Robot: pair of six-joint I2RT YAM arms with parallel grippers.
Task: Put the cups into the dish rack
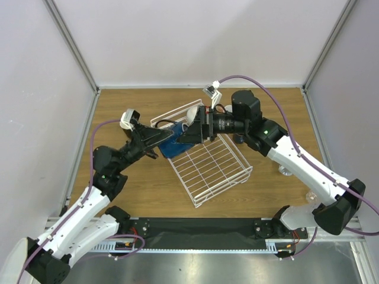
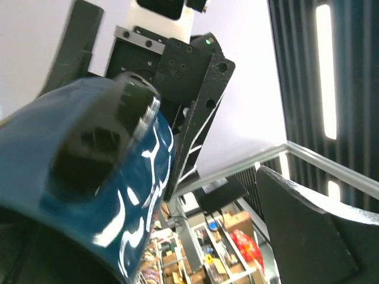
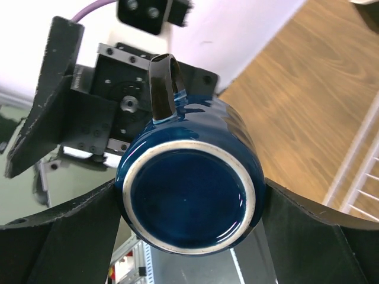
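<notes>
One navy mug (image 3: 188, 192) in right tool (image 3: 189, 204), near rack (image 1: 222, 187).

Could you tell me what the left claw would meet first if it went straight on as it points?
The blue mug, directly ahead between the left claw's open fingers; the right claw holds it from the far side. It may already be touching; depth is unclear.

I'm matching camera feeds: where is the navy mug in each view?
Top external: navy mug centre-left, at the dish rack's left edge.
Left wrist: fills the left side.
Right wrist: centre, base toward the camera.
Shared landmark: dish rack wires, also at right wrist's right edge; not in left wrist.
</notes>
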